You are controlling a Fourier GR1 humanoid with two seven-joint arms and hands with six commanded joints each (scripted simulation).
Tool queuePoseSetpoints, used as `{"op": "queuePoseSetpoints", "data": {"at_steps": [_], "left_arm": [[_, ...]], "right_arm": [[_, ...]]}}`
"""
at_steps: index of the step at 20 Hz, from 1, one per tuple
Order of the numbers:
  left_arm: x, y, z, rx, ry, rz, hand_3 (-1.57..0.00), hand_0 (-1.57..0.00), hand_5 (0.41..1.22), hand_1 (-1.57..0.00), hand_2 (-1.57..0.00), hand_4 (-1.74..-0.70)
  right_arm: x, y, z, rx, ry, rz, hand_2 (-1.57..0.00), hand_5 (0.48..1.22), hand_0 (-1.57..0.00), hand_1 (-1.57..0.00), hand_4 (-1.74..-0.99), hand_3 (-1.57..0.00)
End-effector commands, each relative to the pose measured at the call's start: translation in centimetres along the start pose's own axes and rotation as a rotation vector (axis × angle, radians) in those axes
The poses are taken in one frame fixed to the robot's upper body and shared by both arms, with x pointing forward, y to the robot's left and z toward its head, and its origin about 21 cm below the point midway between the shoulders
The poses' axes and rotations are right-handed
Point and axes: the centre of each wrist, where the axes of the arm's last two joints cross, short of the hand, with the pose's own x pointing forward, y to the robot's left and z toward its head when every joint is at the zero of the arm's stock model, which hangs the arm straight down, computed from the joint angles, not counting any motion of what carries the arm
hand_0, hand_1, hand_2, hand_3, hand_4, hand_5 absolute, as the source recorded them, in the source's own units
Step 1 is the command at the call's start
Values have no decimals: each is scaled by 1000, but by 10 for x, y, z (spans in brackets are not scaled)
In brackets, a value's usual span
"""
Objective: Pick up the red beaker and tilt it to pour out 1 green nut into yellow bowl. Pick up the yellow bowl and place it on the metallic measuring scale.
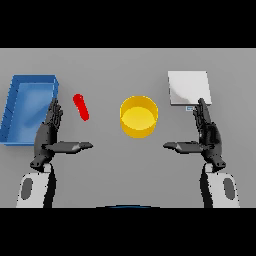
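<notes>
The red beaker (81, 107) is a slim red shape on the table, left of centre, tilted in the view. A yellow bowl (138, 116) sits in the middle of the table; no nut shows in it. The metallic scale (188, 87) is a pale square plate at the back right. My left hand (49, 135) rests open just left of and nearer than the beaker, fingers straight, thumb pointing inward, not touching it. My right hand (207, 134) is open in front of the scale, right of the bowl, its fingertips near the scale's front edge.
A blue tray (15, 100) lies at the far left, its right wall close to my left hand's fingertips. Bare grey table lies between the two hands in front of the bowl.
</notes>
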Motion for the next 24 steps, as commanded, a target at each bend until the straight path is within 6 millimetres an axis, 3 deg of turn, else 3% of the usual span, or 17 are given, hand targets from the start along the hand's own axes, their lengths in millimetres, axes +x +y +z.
{"op": "queuePoseSetpoints", "data": {"at_steps": [1,6,9,14,18,24], "left_arm": [[0,2,0,2,0,0,1,1,623,1,1,-1093],[1,16,2,6,-6,-2,1,1,623,1,1,-1093],[4,15,29,-28,-71,-143,1,1,618,1,1,-1094],[9,10,31,-48,-16,-180,1,1,613,1,1,-1094],[2,0,8,-59,-5,-219,1,1,623,1,1,-1106],[-9,-6,-30,-43,-20,-236,1,1,636,1,1,-1153]], "right_arm": [[0,-1,0,-1,-1,0,1,660,1,1,-1128,1],[-2,-5,5,-1,-4,0,1,660,1,1,-1128,1],[2,5,26,56,-171,257,1,664,1,1,-1127,1],[2,6,33,53,-146,298,1,660,1,1,-1120,1],[11,13,30,41,-148,300,1,650,1,1,-1130,1],[13,4,27,57,-149,249,1,661,1,1,-1204,1]]}}
